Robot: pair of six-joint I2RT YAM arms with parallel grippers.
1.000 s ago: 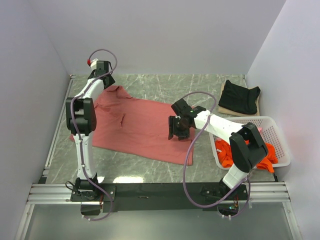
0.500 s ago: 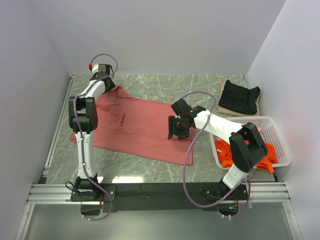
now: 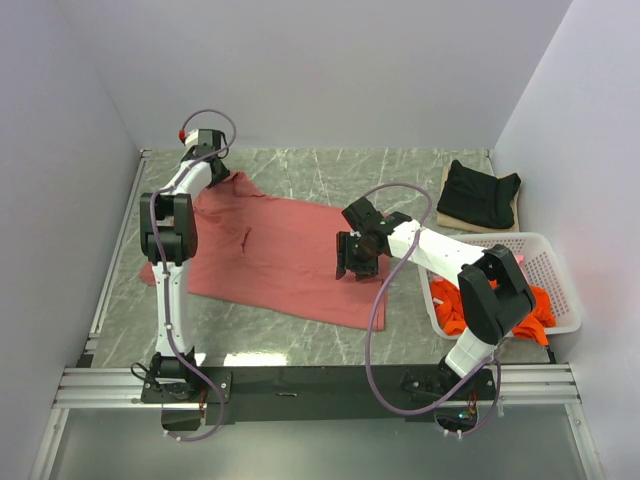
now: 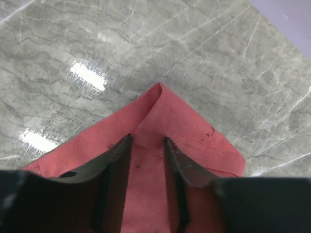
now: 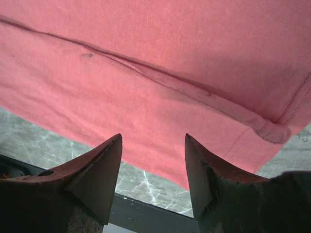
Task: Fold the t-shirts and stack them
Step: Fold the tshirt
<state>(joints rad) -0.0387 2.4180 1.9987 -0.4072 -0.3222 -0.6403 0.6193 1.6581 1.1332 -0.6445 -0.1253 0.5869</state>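
The large brick-red t-shirt (image 3: 270, 250) lies spread flat on the marble table. My left gripper (image 3: 207, 170) is at its far left sleeve. In the left wrist view the sleeve corner (image 4: 194, 131) lies just past the gripper (image 4: 146, 138), whose jaws stand narrowly open over the cloth. My right gripper (image 3: 356, 262) hovers open over the shirt's right edge, and the right wrist view (image 5: 153, 136) shows the hem (image 5: 228, 111) above it. The black t-shirt (image 3: 478, 192) lies folded at the back right. The orange t-shirt (image 3: 455, 308) is bunched in the basket. The pink one is not clearly visible.
The white lattice basket (image 3: 548, 262) stands at the right edge. A tan sheet (image 3: 452, 218) lies under the black shirt. White walls close in on the left, back and right. The black rail (image 3: 320, 380) runs along the near edge.
My left arm has shifted slightly, its elbow moving right and the wrist settling at the far sleeve. My right arm and the shirts have not moved.
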